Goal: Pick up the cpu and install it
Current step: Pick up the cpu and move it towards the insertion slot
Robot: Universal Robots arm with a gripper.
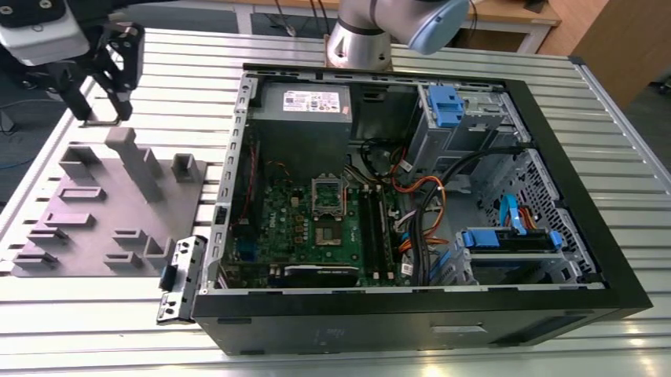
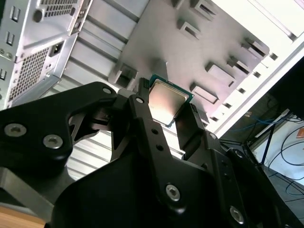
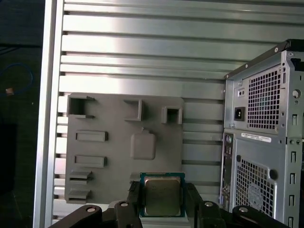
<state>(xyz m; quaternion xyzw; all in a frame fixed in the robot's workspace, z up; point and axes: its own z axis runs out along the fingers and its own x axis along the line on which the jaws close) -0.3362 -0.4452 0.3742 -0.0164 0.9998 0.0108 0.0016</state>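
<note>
Two black fingers (image 3: 135, 199) of the tool (image 1: 97, 106) clamp the cpu (image 3: 161, 194), a flat square chip with a shiny silver-grey metal top, by opposite edges, parted just the chip's width. In the upper left of the exterior view the tool hangs over one edge of the grey plastic tray (image 1: 100, 208), clear of its raised blocks. The open black computer case (image 1: 419, 318) stands just beside the tray on the ribbed metal table (image 1: 629, 345), with a narrow bare strip between them.
</note>
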